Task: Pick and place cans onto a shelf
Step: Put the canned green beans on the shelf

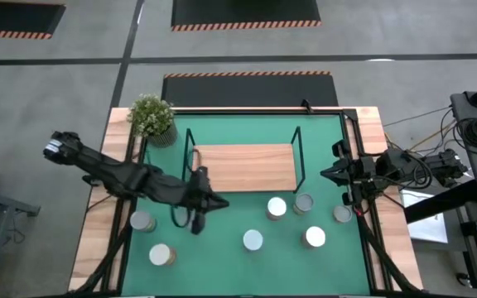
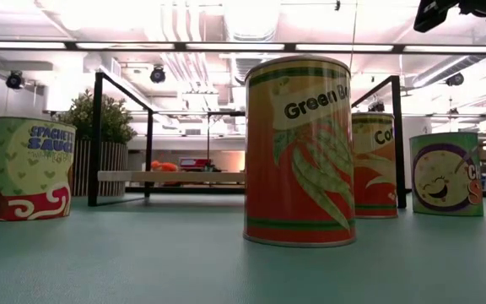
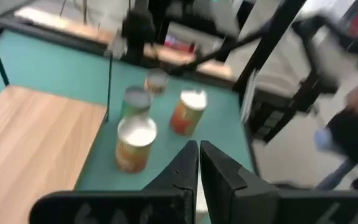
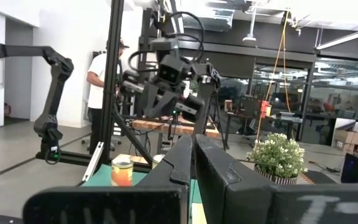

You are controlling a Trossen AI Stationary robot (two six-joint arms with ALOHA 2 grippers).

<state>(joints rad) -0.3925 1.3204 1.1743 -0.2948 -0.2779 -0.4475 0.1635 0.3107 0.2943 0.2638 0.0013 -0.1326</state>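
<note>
**High view: no can on the shelf yet, both pincers closed and empty**

High view shows the shelf (image 1: 245, 167) as a bare wooden board in its wire frame, near the far edge of the counter (image 1: 222, 261). The cans (image 1: 252, 240) all stand on the green mat, between the shelf and the near edge; seven can be counted here, five toward the right side and two near the left edge. It seems the picking step has not started.

The left pincer (image 1: 220, 203) hangs just before the near left corner of the shelf, its fingers pressed together, holding nothing. The right pincer (image 1: 325, 174) waits at the right edge of the counter, also closed and empty.

For the next move, a pincer must probably open wide, go down over one can, perhaps the can (image 1: 277, 208) closest to the shelf, and close around its side.
</note>
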